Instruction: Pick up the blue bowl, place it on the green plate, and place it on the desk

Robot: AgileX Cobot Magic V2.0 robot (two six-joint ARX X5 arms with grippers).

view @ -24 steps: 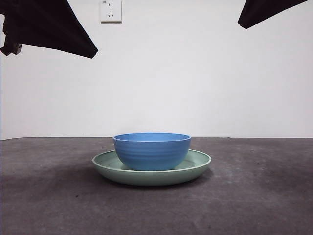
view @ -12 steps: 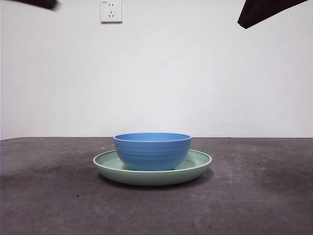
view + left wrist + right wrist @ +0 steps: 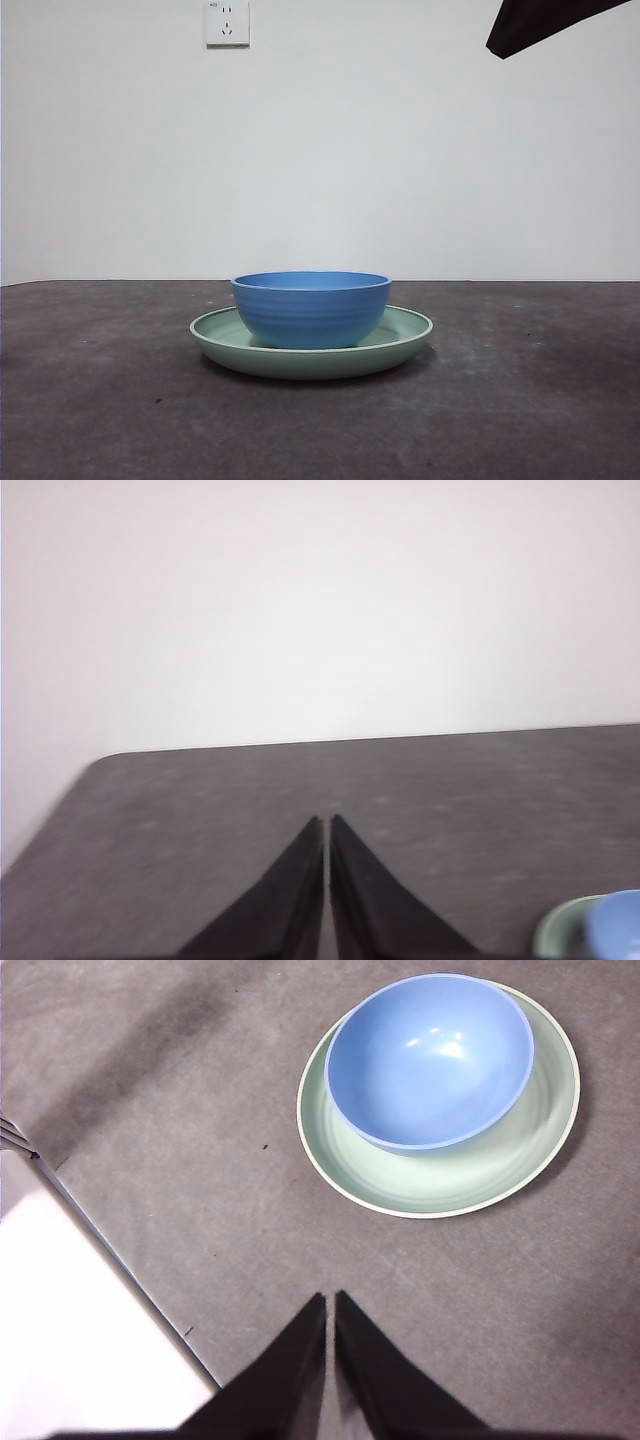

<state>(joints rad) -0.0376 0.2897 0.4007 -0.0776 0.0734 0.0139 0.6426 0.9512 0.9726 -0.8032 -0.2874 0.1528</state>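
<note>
Front view: left arm gone, blue bowl [image 3: 311, 308] unmoved.

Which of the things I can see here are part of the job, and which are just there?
Part of the job:
- bowl, sitting in the plate
- plate, on the desk
- desk
- left tool and right tool, both shut, holding nothing, away from the dishes

Just there:
- wall socket
- white wall

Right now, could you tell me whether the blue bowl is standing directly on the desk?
No, the blue bowl sits inside the green plate, and only the plate rests on the desk.
</note>
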